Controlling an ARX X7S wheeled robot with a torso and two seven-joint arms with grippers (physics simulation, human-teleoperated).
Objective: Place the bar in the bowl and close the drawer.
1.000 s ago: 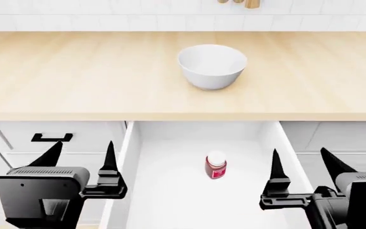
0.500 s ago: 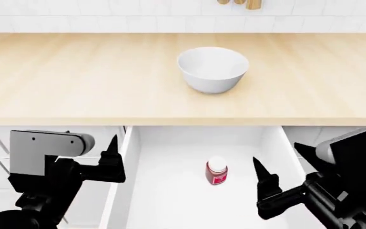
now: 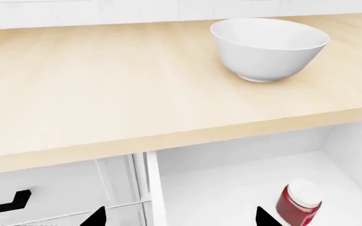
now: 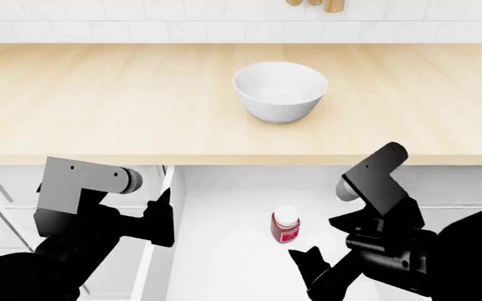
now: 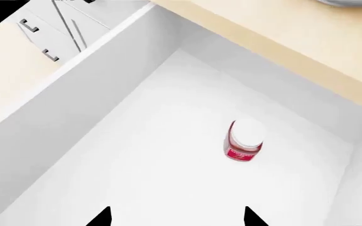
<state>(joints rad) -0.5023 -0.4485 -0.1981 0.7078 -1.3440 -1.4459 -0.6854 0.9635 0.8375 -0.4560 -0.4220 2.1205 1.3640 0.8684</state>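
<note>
Red jar w/ white lid (upright), light wood countertop, white tile wall behind.

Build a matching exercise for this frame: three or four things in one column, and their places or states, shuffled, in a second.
Things:
1. bowl
2. red jar
3. drawer
4. right gripper

Places or states:
A. pulled open under the counter edge
B. standing inside the drawer
C. open, above the drawer floor
D. empty, on the wooden counter

Pairs: 1-D, 2-B, 3-A, 4-C
</note>
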